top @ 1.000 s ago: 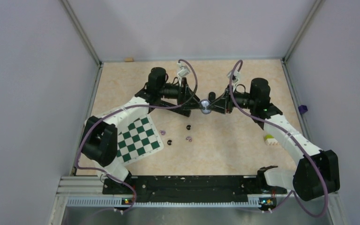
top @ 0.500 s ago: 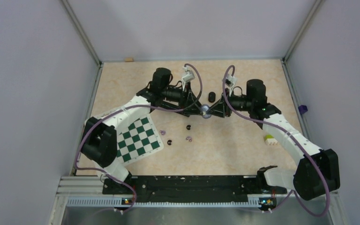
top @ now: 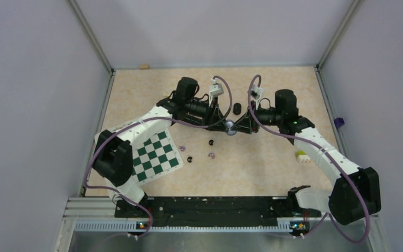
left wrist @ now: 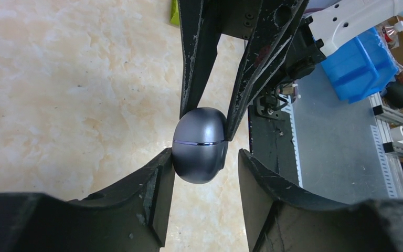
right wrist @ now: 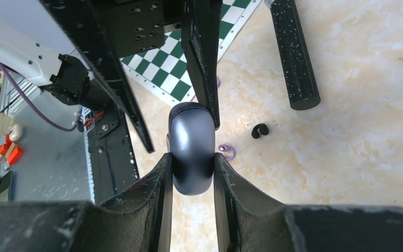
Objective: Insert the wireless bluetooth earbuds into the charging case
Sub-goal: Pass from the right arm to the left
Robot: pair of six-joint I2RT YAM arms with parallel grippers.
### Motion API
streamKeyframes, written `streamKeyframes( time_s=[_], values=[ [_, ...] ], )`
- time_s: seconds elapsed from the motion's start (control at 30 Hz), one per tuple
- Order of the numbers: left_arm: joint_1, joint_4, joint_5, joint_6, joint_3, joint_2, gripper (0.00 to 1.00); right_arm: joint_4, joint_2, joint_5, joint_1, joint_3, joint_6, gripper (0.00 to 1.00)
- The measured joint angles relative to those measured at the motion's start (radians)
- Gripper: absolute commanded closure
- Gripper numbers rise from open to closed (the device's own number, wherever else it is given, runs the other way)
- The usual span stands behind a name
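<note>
Grey charging case (left wrist: 199,147) in right gripper (right wrist: 191,160) — table (top: 136,94) edges well apart.

Charging case (top: 231,127) now nearer the earbuds (top: 210,142)

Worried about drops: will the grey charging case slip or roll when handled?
Probably slippery: the charging case looks smooth, glossy and egg-rounded, offering the fingers of the right gripper little flat surface. Released on the table, it would likely roll. It looks rigid, unlikely to deform.

Case (left wrist: 199,145): smooth, satin metallic grey, shiny seam. My fingers (right wrist: 148,199): matt black plastic, scuffed w/ pale specks. Table (left wrist: 57,79): marble-look, slight sheen.
</note>
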Motion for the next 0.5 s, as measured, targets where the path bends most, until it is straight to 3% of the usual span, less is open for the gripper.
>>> streamKeyframes(
  time_s=[0.23, 0.5],
  values=[
    [-0.012, -0.015, 0.011, 0.010, 0.002, 0.005, 0.41, 0.005, -0.014, -0.012, 0.000, 0.000, -0.021, 0.85],
    [-0.016, -0.019, 0.027, 0.004, 0.002, 0.014, 0.66, 0.009, -0.024, -0.035, 0.003, 0.000, -0.048, 0.85]
  ],
)
